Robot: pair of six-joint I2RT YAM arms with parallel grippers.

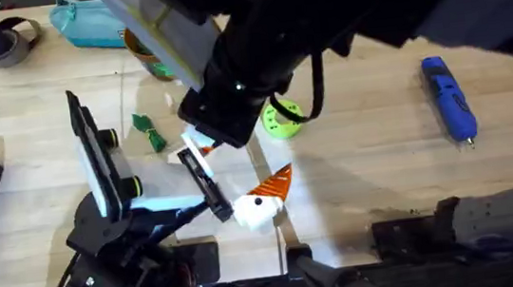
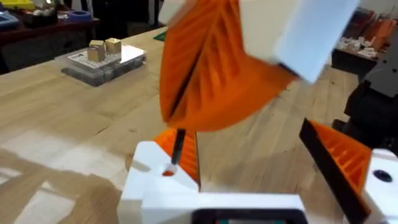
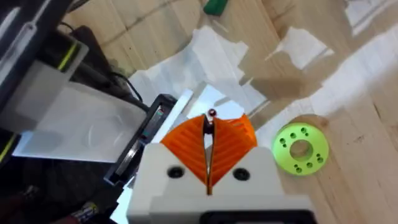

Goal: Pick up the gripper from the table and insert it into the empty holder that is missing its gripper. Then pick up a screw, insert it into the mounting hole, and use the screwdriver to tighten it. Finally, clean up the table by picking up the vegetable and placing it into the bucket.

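Closest in, left wrist view: the gripper point(image 2: 149, 171), a white plastic wedge base w/ an orange ribbed pointed tip, looks seated in the left gripper point(image 2: 245, 134) holder, not loose on the table. Its twin finger w/ the dark dot point(image 2: 348, 165) stands well apart from it, so the left arm's fingers are spread w/ nothing btwn them.

Just above the white base, the right gripper point(image 3: 208, 124) has both orange pads pressed together on a screw point(image 3: 211, 114), a small thin dark-shanked one, tip at or near the mounting hole.

Handling, as a guess: the screw is tiny, stiff and slick, so it would tilt or drop easily. Best pinched high on the shank, kept straight over the hole. The plastic base is light and rigid, but unfastened it may shift under side push.

Hard to tell: whether the screw tip is in the hole yet, since the pads hide most of it. In the overhead view the right arm, dark and blurred, covers the joint.

Farther out:
- lime-green round dish point(image 1: 281, 120), near the work
- dark green leafy toy vegetable point(image 1: 148, 133), on the table
- blue pen-shaped screwdriver point(image 1: 450, 99), well apart on the right, untouched
- ochre-brown bucket point(image 1: 140, 49), far side, mostly hidden by the arm
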